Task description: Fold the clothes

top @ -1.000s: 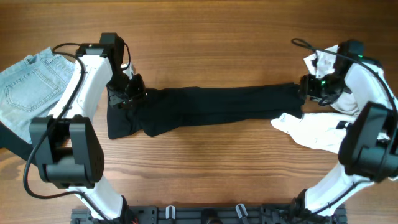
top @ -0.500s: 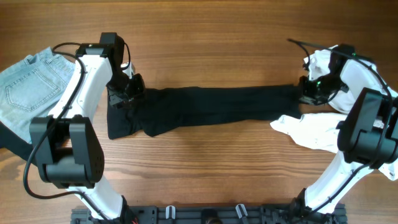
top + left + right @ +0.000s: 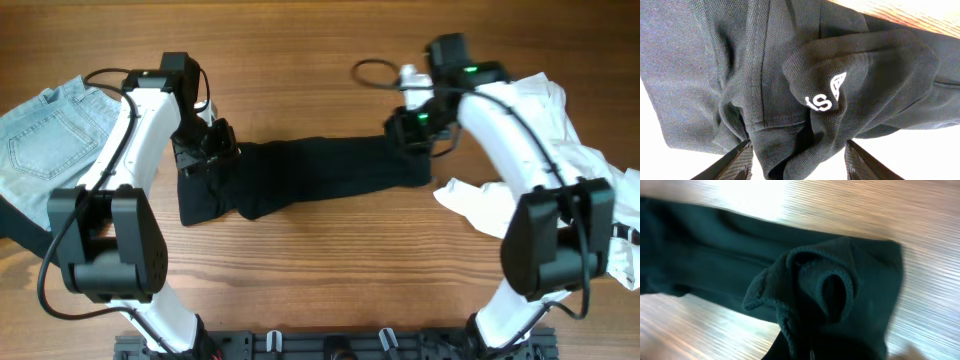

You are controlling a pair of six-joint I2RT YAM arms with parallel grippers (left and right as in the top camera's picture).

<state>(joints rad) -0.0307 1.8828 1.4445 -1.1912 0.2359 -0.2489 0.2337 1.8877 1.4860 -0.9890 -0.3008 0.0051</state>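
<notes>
A black shirt [image 3: 320, 175] lies stretched across the middle of the wooden table. My left gripper [image 3: 208, 152] hovers over its bunched left end. In the left wrist view the jaws [image 3: 799, 147] stand open, with a fold of the shirt [image 3: 740, 60] hanging between the fingers [image 3: 735, 162] and a white logo [image 3: 825, 95] above it. My right gripper [image 3: 410, 130] is shut on the shirt's right end, pulled in toward the middle. In the right wrist view the pinched cloth [image 3: 850, 280] bunches up and hides the fingers.
Light blue jeans [image 3: 45, 140] lie at the far left edge. A white garment [image 3: 500, 210] [image 3: 560, 110] is heaped at the right, reaching up behind the right arm. A cable loop [image 3: 375, 70] sticks out behind the right wrist.
The right gripper shut on the shirt's right end and carried it left toward the middle, shortening the spread. The left jaws have widened; the left arm stayed in place.
</notes>
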